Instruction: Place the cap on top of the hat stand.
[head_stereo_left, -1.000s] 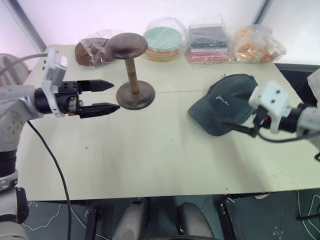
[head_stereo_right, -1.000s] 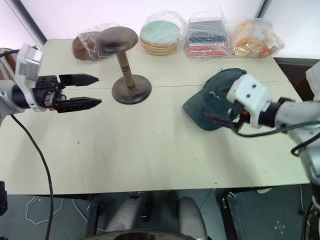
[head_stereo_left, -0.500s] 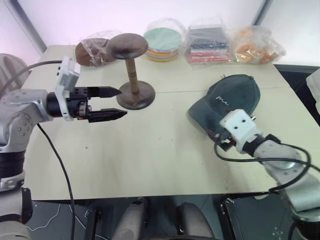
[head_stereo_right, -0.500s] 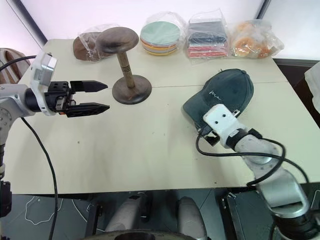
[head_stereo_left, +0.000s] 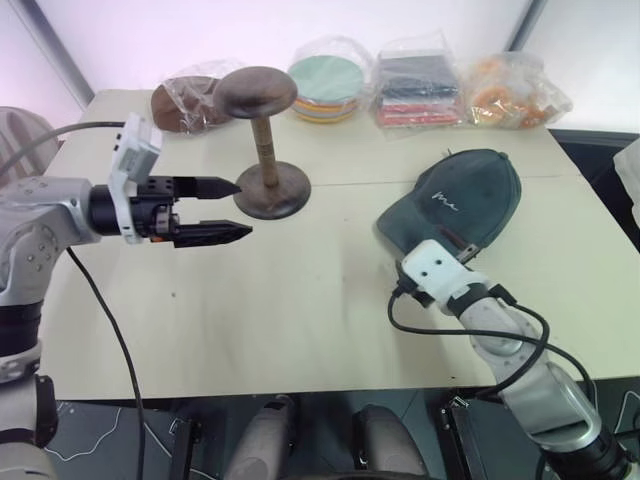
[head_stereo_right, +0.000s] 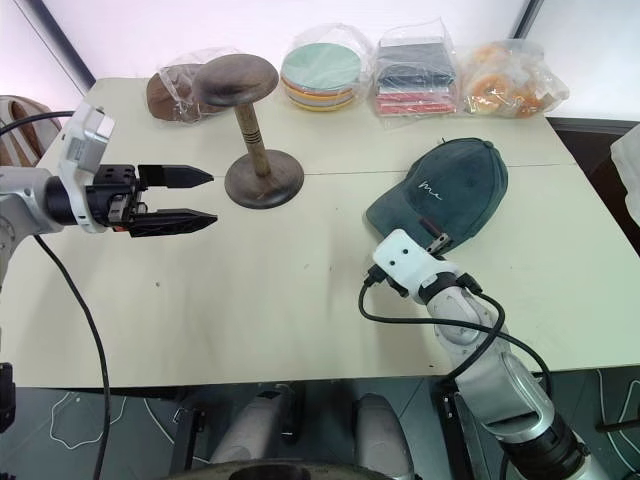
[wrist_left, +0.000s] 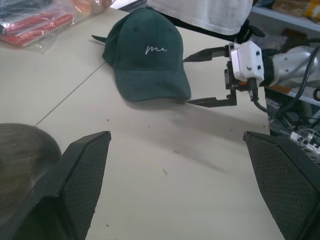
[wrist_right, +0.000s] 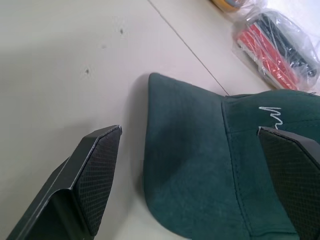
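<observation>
While the cap (head_stereo_left: 455, 208) lies flat on the table (head_stereo_left: 300, 300) at about three o'clock from the hat stand (head_stereo_left: 262, 140), its brim faces the near edge. At the brim, the right gripper (wrist_left: 205, 77) stands with fingers spread wide, one on either side of the brim's edge, holding nothing. Over at nine o'clock from the stand's base, the left gripper (head_stereo_left: 222, 208) hovers, fingers apart and empty, tips pointing toward the base.

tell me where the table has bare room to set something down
Bare: the wide near stretch of table between the left gripper and right gripper, in front of the hat stand and cap. Crowded: the far edge, lined with bagged goods.
</observation>
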